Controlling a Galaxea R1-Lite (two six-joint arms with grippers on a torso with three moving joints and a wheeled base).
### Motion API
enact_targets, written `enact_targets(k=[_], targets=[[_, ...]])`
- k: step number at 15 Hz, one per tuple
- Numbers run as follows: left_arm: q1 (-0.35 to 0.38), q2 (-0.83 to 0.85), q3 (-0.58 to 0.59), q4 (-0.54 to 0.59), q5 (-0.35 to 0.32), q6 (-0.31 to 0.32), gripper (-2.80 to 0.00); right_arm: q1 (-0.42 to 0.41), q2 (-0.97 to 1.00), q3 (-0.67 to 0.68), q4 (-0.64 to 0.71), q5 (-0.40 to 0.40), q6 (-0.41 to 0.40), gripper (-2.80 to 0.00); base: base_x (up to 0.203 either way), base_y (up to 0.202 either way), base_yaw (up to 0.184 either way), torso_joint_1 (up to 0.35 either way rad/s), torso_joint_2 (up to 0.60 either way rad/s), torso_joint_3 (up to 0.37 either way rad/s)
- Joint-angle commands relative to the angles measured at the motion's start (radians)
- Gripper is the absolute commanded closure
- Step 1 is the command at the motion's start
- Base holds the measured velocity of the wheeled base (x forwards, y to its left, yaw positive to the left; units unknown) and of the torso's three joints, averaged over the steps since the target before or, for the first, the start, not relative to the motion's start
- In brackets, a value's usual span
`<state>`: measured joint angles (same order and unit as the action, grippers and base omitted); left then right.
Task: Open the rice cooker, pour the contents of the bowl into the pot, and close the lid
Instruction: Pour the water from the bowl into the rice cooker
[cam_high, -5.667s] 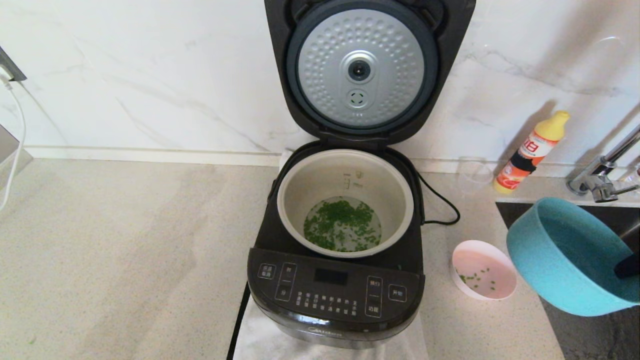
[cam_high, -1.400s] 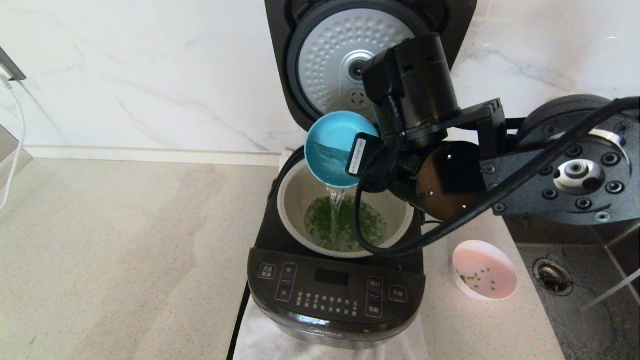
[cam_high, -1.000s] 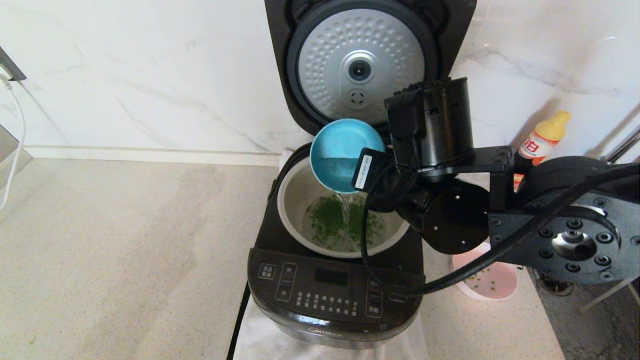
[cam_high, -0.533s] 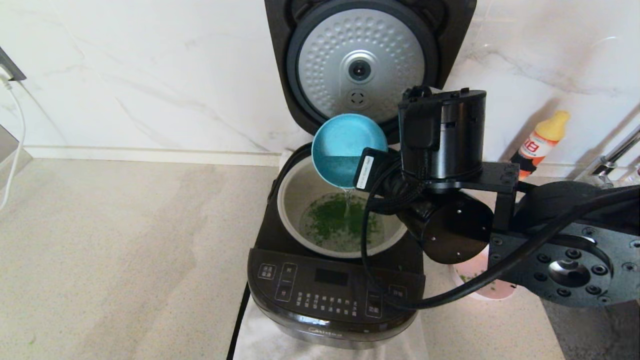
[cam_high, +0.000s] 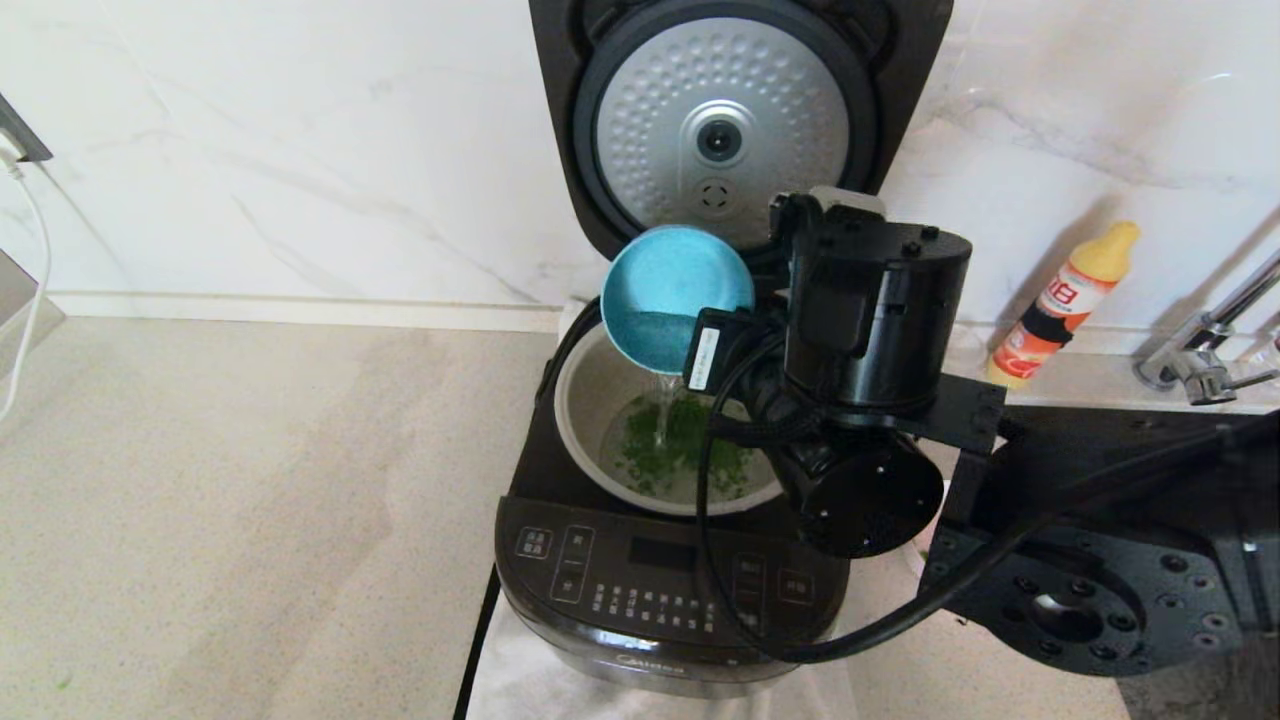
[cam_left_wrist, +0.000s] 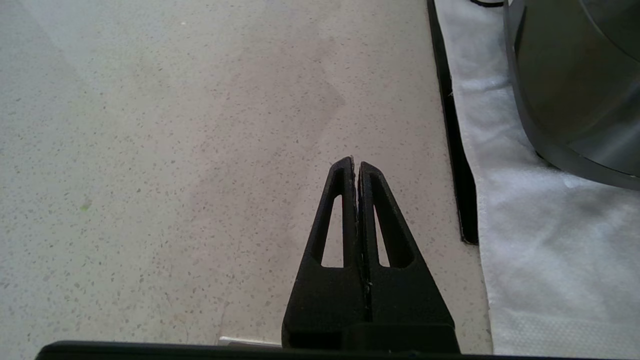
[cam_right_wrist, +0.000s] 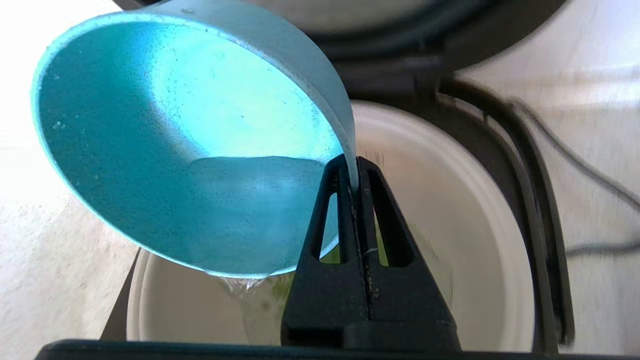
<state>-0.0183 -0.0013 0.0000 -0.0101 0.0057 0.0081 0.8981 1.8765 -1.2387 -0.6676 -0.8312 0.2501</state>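
The large glossy black rice cooker (cam_high: 668, 590) with its front button panel stands at the lower centre of the head view on the pale speckled counter (cam_high: 250, 520), and its hinged black lid (cam_high: 725, 130) is raised upright at the top centre, showing the dimpled silver plate on its underside. Inside sits the round pale grey-beige pot (cam_high: 590, 385), holding water and green bits. Just above the pot's far rim, the right hand (cam_right_wrist: 356, 172) is clamped on the rim of the round turquoise bowl (cam_high: 668, 290), which is tilted steeply so that a thin stream of water runs from its lower edge into the pot. The left hand (cam_left_wrist: 356, 167), fingers pressed together and holding nothing, hangs over bare counter near the cooker's base. An orange bottle with a yellow cap (cam_high: 1065, 300) stands by the wall at the right.
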Motion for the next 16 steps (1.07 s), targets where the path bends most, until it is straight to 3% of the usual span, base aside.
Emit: enact_targets(k=[1,3,9,11,16], targets=[[0.0,0.0,0.009,-0.001,0.0,0.0,0.0,0.003,0.031,0.053,-0.179,-0.009,-0.103,0.0,0.0,0.0,0.0,0.0,0.0,0.0],[0.0,0.0,0.009,-0.001,0.0,0.0,0.0,0.002,0.046,0.073,-0.246,-0.02,-0.146,0.0,0.0,0.0,0.0,0.0,0.0,0.0],[0.0,0.0,0.009,-0.001,0.0,0.0,0.0,-0.007,0.067,0.084,-0.316,-0.022,-0.174,0.0,0.0,0.0,0.0,0.0,0.0,0.0],[0.0,0.0,0.009,-0.001,0.0,0.0,0.0,-0.007,0.083,0.097,-0.412,-0.022,-0.239,0.0,0.0,0.0,0.0,0.0,0.0,0.0],[0.0,0.0,0.009,-0.001,0.0,0.0,0.0,-0.007,0.176,0.14,-0.803,-0.014,-0.496,0.0,0.0,0.0,0.0,0.0,0.0,0.0]])
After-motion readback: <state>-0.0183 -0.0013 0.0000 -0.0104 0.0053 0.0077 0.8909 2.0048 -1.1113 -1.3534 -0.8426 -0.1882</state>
